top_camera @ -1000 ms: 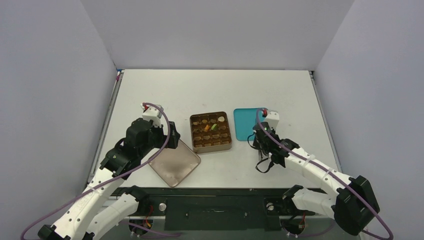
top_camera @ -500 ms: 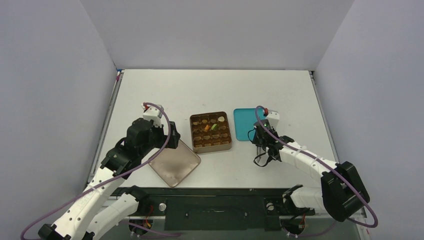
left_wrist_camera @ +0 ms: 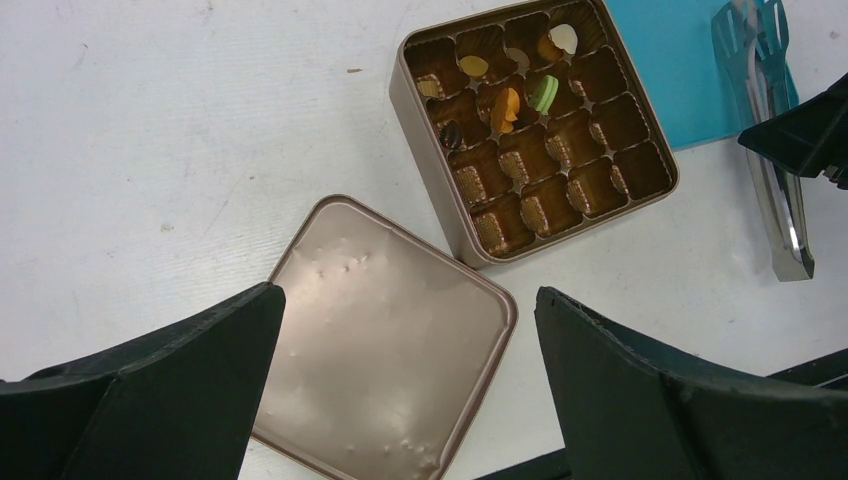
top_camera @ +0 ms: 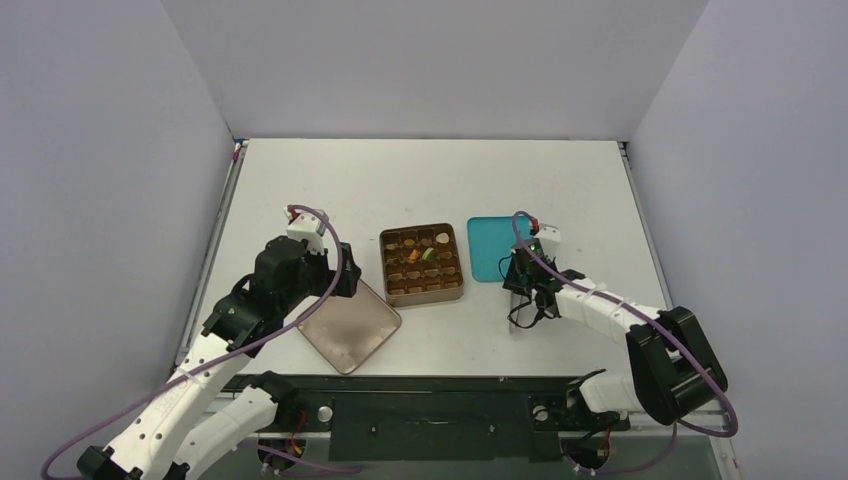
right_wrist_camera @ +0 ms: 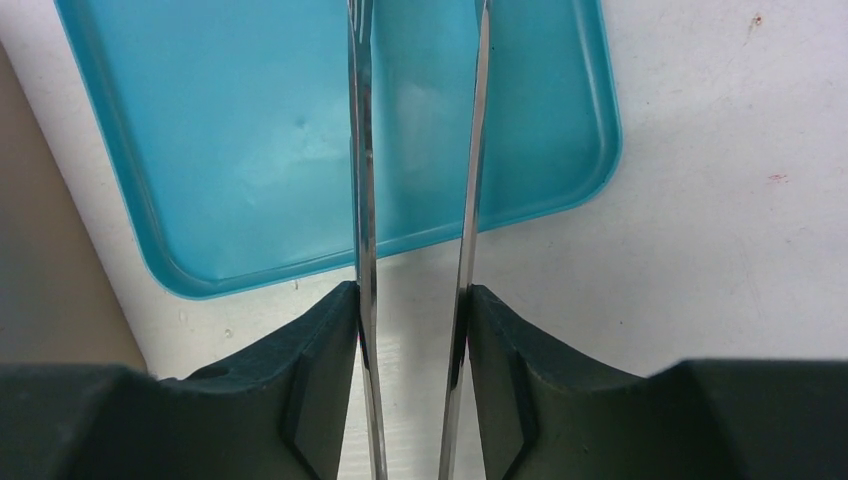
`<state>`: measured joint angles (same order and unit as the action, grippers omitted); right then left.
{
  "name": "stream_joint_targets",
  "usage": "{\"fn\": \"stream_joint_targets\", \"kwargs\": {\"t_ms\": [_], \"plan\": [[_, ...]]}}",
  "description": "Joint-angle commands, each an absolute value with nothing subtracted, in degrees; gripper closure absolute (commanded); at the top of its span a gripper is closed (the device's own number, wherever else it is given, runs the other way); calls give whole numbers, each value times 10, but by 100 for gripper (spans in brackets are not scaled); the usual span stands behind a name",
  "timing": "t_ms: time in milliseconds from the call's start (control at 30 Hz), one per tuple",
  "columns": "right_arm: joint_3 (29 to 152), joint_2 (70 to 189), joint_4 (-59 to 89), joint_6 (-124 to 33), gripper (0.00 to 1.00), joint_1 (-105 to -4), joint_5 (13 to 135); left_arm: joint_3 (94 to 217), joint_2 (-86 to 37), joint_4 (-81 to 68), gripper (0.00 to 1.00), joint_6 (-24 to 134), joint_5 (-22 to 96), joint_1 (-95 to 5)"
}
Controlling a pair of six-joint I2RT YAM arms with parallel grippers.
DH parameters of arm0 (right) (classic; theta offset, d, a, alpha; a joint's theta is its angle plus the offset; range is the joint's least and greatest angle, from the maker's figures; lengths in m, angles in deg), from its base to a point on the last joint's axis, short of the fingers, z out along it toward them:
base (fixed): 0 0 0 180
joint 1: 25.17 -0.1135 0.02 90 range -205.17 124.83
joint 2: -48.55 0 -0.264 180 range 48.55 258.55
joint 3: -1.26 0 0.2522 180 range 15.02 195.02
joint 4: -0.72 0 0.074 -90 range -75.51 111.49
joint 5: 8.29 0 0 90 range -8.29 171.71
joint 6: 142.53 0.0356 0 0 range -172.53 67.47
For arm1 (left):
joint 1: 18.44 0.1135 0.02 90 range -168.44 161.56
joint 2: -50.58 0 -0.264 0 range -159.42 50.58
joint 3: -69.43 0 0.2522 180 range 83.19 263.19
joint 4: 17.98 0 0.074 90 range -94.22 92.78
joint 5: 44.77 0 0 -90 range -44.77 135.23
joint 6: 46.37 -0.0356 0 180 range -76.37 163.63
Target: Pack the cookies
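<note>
An open bronze tin point(top_camera: 422, 264) of small compartments stands mid-table. Several cookies lie in its far rows: green point(left_wrist_camera: 543, 92), orange point(left_wrist_camera: 506, 105), dark point(left_wrist_camera: 452, 133) and tan point(left_wrist_camera: 473, 66). My left gripper point(left_wrist_camera: 408, 295) is open and empty, hovering above the tin's lid point(left_wrist_camera: 385, 330), which lies flat to the tin's near left. My right gripper point(right_wrist_camera: 412, 295) is shut on the long metal tweezers point(right_wrist_camera: 362, 150); both blades pass between its fingers and reach over the teal tray point(right_wrist_camera: 250, 130). In the top view this gripper point(top_camera: 520, 290) sits at the tray's near edge.
The teal tray point(top_camera: 490, 248) lies right of the tin and holds no cookies in view. The lid point(top_camera: 348, 323) lies close to the table's near edge. The tweezers also show in the left wrist view point(left_wrist_camera: 775, 180).
The right arm has folded in, its elbow swinging left and nearer the tray, with the gripper staying at the tray's near edge holding the tweezers. The left arm has not moved.
</note>
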<state>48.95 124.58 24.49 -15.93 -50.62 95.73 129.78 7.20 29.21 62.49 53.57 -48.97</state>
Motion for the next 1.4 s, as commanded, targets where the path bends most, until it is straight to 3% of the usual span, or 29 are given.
{"fn": "stream_joint_targets", "kwargs": {"t_ms": [0, 567, 967, 1367], "plan": [[497, 1255, 216, -153, 60, -497, 953, 1306, 71, 281, 3, 624, 538, -486], [534, 1179, 302, -173, 43, -494, 985, 1306, 78, 281, 3, 625, 538, -486], [563, 1133, 334, -195, 41, -509, 947, 1306, 82, 283, 3, 625, 540, -486], [603, 1121, 341, -130, 45, -707, 974, 1306, 83, 287, 3, 630, 561, -486]]}}
